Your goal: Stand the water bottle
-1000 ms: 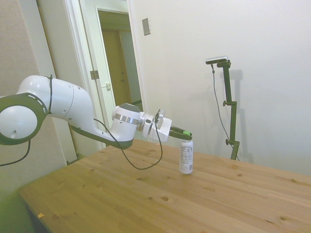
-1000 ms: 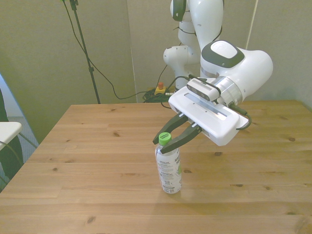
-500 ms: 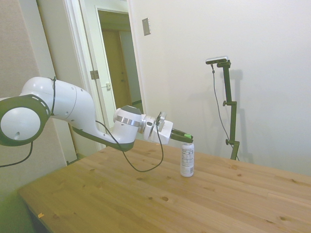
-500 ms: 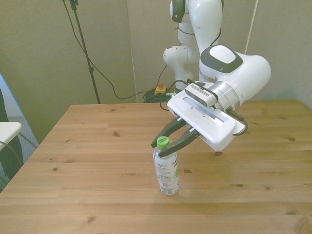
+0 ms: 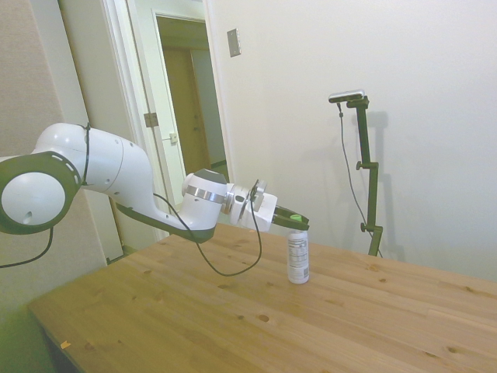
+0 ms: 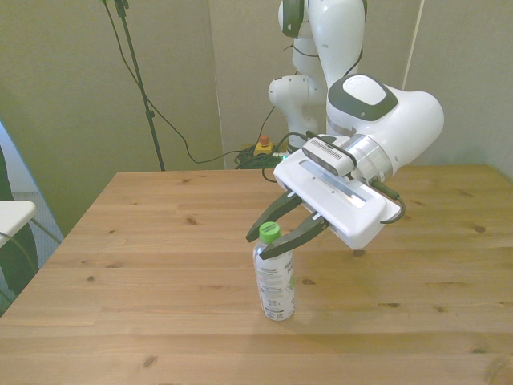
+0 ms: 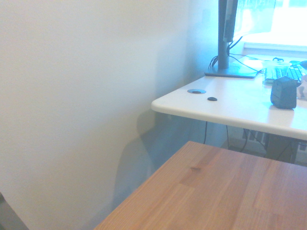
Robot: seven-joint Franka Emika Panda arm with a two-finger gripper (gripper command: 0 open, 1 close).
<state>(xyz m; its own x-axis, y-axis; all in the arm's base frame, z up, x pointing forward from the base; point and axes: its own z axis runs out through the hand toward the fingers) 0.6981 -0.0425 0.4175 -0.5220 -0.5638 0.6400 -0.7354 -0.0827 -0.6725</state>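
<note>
The water bottle (image 6: 275, 281) stands upright on the wooden table (image 6: 144, 265), a small clear bottle with a white label and a green cap (image 6: 269, 232). In the side view the water bottle (image 5: 298, 258) is near the table's middle, toward the far wall. My gripper (image 6: 258, 245) reaches in level at cap height, open, with one dark finger on either side of the cap and a small gap showing. In the side view my gripper (image 5: 300, 224) sits right over the bottle's top. The wrist view does not show the bottle.
A white desk (image 7: 240, 108) with a monitor stand and small dark objects stands beyond the wooden table's edge (image 7: 158, 177) in the wrist view. A white desk edge (image 6: 12, 212) shows at the front view's left.
The bottle came down a little onto the table and now stands on its own. The fingers, shut on the cap a second ago, have spread apart.
</note>
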